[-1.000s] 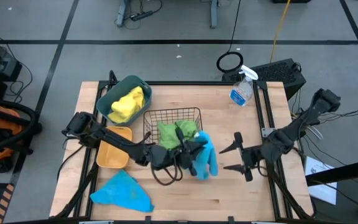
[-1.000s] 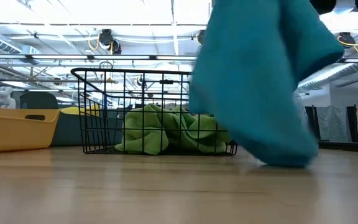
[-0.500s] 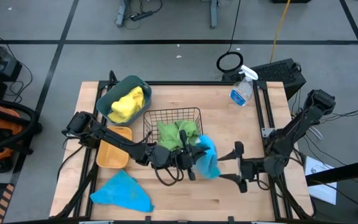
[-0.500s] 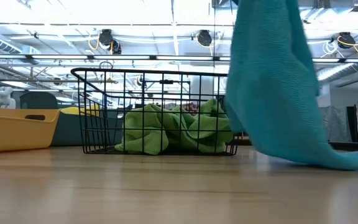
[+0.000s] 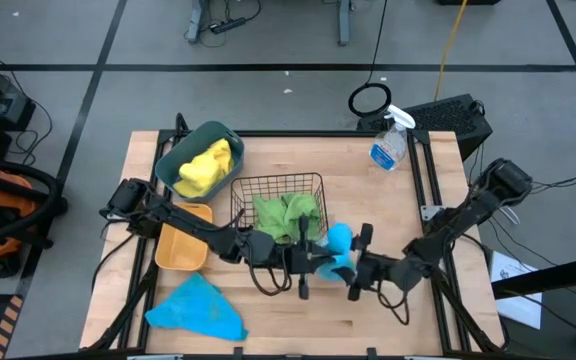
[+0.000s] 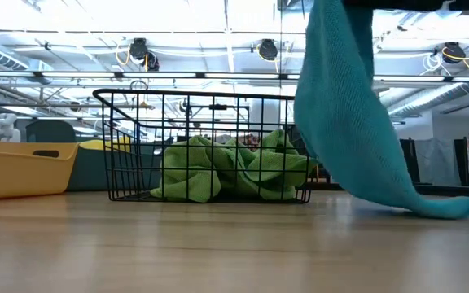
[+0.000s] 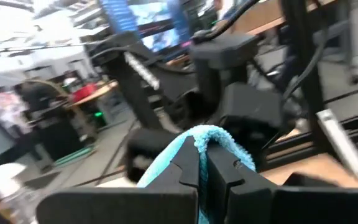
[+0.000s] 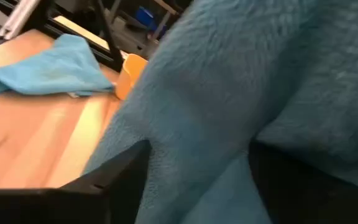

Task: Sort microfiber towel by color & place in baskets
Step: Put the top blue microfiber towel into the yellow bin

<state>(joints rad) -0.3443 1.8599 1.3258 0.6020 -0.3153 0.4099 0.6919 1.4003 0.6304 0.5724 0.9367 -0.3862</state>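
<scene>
At centre-low in the high view, the left end effector (image 5: 313, 262) is clamped on a blue towel (image 5: 338, 250), which hangs with one corner on the counter (image 5: 428, 300). The right end effector (image 5: 356, 262) has its fingers spread apart against that towel. A second blue towel (image 5: 198, 308) lies by the lower-left edge. Three baskets: teal tub (image 5: 200, 160), wire basket (image 5: 278, 205) with green towels, yellow bin (image 5: 183, 245). Bare counter lies lower right.

Blue towel (image 5: 336, 250) hangs pinched in the left hand (image 5: 313, 262), black wire basket (image 5: 280, 205) just behind it.
</scene>
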